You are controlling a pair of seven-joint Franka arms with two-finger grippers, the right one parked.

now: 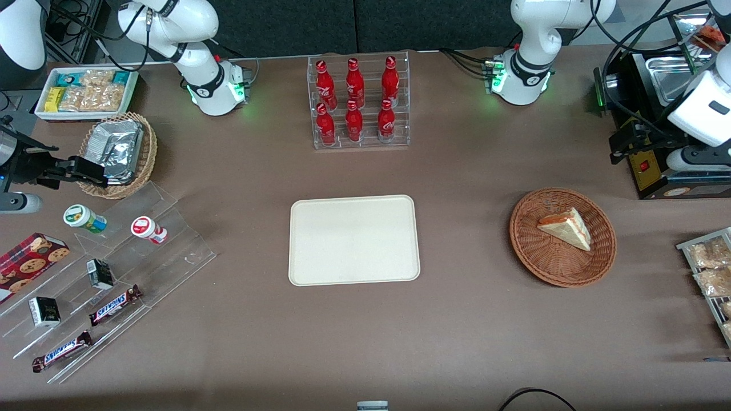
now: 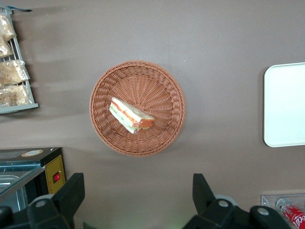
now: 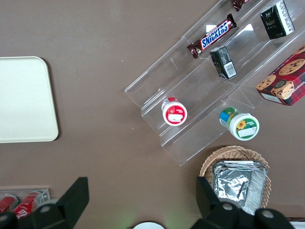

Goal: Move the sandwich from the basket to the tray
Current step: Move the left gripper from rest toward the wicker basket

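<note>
The sandwich (image 1: 566,227) lies in the basket (image 1: 562,268), a pale triangular wedge resting flat on the weave. In the front view its long axis runs from about 10 o'clock to 4 o'clock: the orange-red filling end faces 10 o'clock and the narrow bread tip faces 4 o'clock. In the left wrist view the sandwich (image 2: 130,116) shows green and orange layers along one long edge. It sits slightly off the centre of the basket (image 2: 102,98), clear of the rim.

The basket stands on a brown worktop (image 1: 468,319), well apart from the tray (image 1: 354,274), which lies flat near the worktop's middle with its long sides running 9 to 3 o'clock.

The pincer (image 2: 138,193) hangs above the worktop, well away from the basket, touching nothing. Its fingers (image 2: 71,193) are spread wide, with nothing between them.

A clear rack of red bottles (image 1: 358,103) stands farther from the front camera than the tray. A black appliance (image 1: 651,131) and a rack of snack bags (image 1: 711,268) flank the basket at the working arm's end.
</note>
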